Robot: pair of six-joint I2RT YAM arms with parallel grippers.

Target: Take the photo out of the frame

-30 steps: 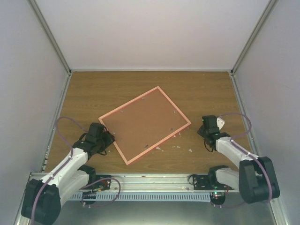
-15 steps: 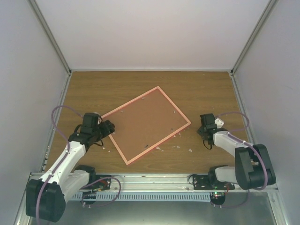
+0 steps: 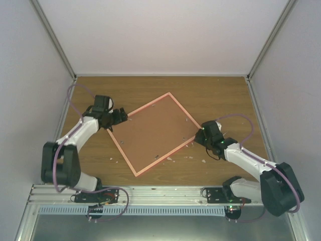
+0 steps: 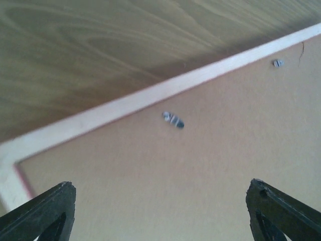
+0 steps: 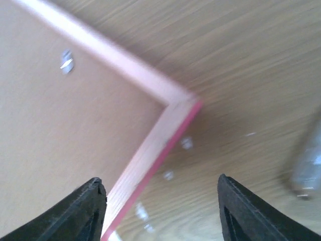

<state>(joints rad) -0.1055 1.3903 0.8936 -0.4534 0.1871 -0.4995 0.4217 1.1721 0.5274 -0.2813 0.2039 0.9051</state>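
With left and right jaws parted and empty at the face-down frame (image 3: 155, 133), it could be shoved across the bench (image 3: 215, 95) if its tabs (image 4: 173, 119) are missed.

Soft even light, top view sharp — wrist views blurred, the frame (image 5: 146, 154) smeared.

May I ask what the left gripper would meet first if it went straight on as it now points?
Probably the frame: the open left gripper points at its brown back, just inside the border near a corner.
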